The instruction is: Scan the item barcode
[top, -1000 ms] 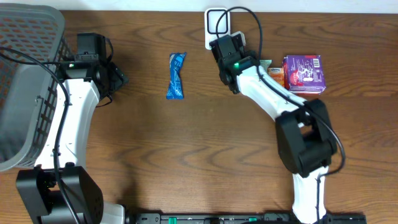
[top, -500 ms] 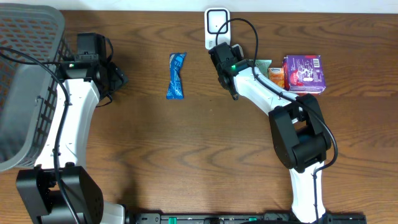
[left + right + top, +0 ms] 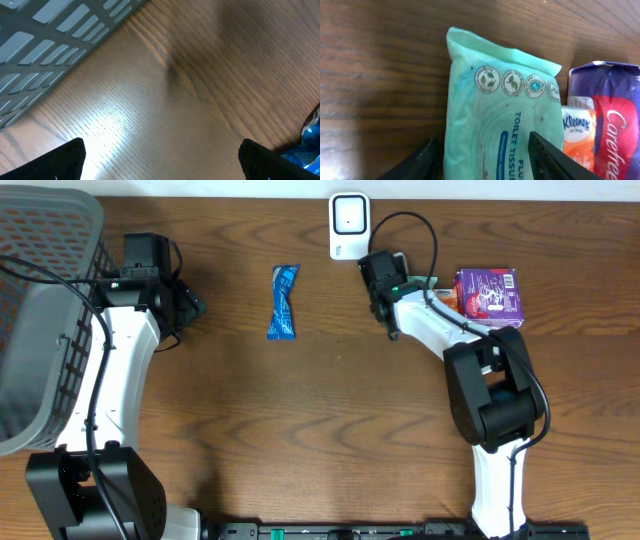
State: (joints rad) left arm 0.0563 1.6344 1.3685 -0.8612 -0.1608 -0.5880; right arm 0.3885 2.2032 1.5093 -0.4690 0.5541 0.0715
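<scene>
The wipes pack (image 3: pixel 502 130) lies flat on the worktop near the far edge, right of centre, just left of the tissue pack (image 3: pixel 577 137) and purple box (image 3: pixel 487 297); the right pincer (image 3: pixel 482 152) stands over it, fingers apart on either side, not yet clamped; the pack's long axis runs straight ahead of the pincer; the scanner (image 3: pixel 347 224) sits at the far edge, just left; the left pincer (image 3: pixel 160 155) hangs fully apart by the basket (image 3: pixel 35 290), well off; the wood is bare and smooth, with open room leftward.
</scene>
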